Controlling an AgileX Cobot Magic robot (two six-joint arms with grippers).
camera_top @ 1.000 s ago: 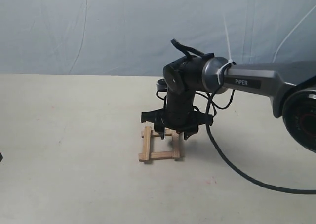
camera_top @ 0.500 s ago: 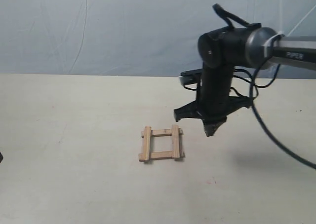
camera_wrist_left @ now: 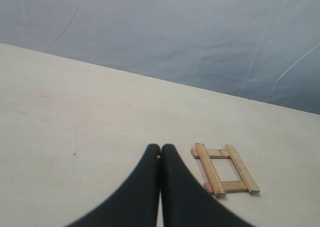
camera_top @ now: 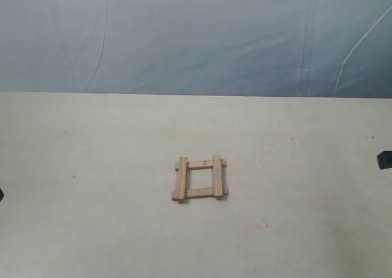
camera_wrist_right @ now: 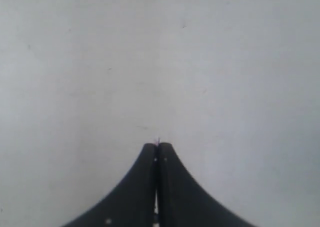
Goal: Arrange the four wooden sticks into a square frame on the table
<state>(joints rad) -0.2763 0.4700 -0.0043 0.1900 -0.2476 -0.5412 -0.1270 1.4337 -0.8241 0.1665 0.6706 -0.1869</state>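
Observation:
The four wooden sticks lie as a small square frame point(camera_top: 199, 179) in the middle of the table point(camera_top: 92, 217), two long slats resting across two others with overlapping corners. The left wrist view shows the same square frame point(camera_wrist_left: 224, 168) just beside my left gripper point(camera_wrist_left: 160, 148), whose black fingers are pressed together with nothing between them. My right gripper point(camera_wrist_right: 157, 146) is also shut and empty, hovering over bare table point(camera_wrist_right: 225, 62). In the exterior view only a dark bit of the right arm point(camera_top: 384, 160) shows at the right edge, and a dark sliver of the left arm point(camera_top: 1, 195) at the left edge.
A blue-grey cloth backdrop point(camera_top: 196, 39) hangs behind the table's far edge.
The right arm has pulled away from over the frame, rising and swinging off to the right until almost out of the exterior view. The frame has stayed in place.

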